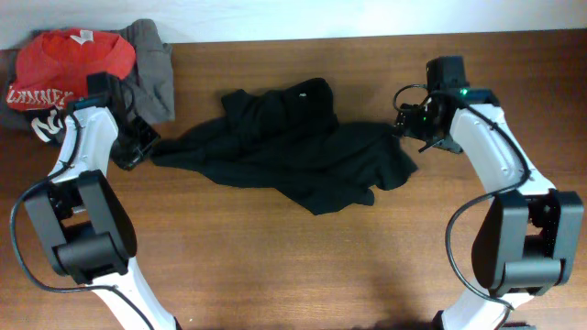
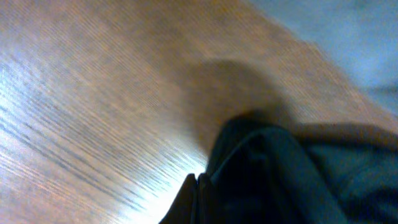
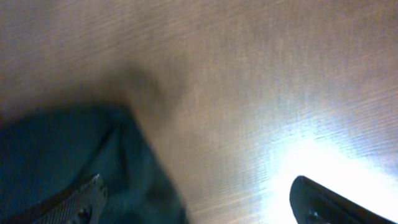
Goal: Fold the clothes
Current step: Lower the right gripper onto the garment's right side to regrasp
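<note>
Clothes (image 1: 293, 151), edge pinched by left hand (image 1: 144, 151).

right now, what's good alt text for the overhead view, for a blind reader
A crumpled black garment lies on a wooden table between two robot arms, the left fingers shut on its left tip and the right fingers open by its right edge. A red shirt and a grey garment are heaped at the far-left corner.

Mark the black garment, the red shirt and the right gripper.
black garment (image 1: 293, 151), overhead view, middle of its crumpled body.
red shirt (image 1: 78, 64), overhead view, plain red fabric above the lettering.
right gripper (image 3: 196, 186), right wrist view, midway between its open fingertips.
</note>
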### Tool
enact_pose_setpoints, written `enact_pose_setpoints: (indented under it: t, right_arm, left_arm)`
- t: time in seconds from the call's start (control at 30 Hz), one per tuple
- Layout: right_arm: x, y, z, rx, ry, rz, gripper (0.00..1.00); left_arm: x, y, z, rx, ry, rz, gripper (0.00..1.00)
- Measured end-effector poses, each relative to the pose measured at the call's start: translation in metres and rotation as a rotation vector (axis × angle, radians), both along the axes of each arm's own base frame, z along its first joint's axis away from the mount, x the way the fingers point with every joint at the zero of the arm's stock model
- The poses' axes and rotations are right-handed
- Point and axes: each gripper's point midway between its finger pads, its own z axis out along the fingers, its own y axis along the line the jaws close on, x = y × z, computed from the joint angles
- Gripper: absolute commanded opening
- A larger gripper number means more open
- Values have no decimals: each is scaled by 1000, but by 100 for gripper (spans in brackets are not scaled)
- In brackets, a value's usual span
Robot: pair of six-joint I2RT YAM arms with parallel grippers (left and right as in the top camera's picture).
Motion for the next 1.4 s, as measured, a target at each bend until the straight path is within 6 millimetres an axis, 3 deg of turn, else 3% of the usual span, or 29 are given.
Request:
enact_pose_setpoints:
  t: [0.03,0.1,0.13,0.17,0.3,0.4,0.53,0.63,0.7,0.8,1.3,1.4]
  right_arm:
    - [-4,5,11,24,19,8,99]
    - [-16,16,27,78,64,29,99]
    - [-22,23,35,108,76,41,99]
    - [-28,31,42,138,84,55,99]
    - [-54,62,57,221,144,105,99]
    - [-66,84,51,267,190,87,99]
    - [-87,104,18,302,267,12,99]
    - [-98,116,-24,348,284,-76,99]
    - [-105,121,-45,387,298,-126,99]
    - [-110,123,-57,417,306,-169,99]
    - [-102,127,-71,465,299,-320,93]
    - [-99,128,-72,470,295,-333,78]
  left_arm:
    - [6,-4,8,1,-15,-36,18]
    - [13,-12,20,4,-28,-93,73]
    - [18,-17,28,10,-42,-129,92]
    - [23,-21,34,15,-57,-158,99]
    - [39,-41,49,38,-103,-273,99]
    - [39,-50,49,41,-101,-313,99]
    - [38,-50,48,40,-95,-312,99]
    - [37,-49,48,39,-93,-310,99]
    - [37,-49,48,39,-93,-307,99]
    - [37,-49,48,38,-92,-303,99]
    - [37,-49,48,38,-93,-302,99]
    - [37,-49,48,38,-93,-302,99]
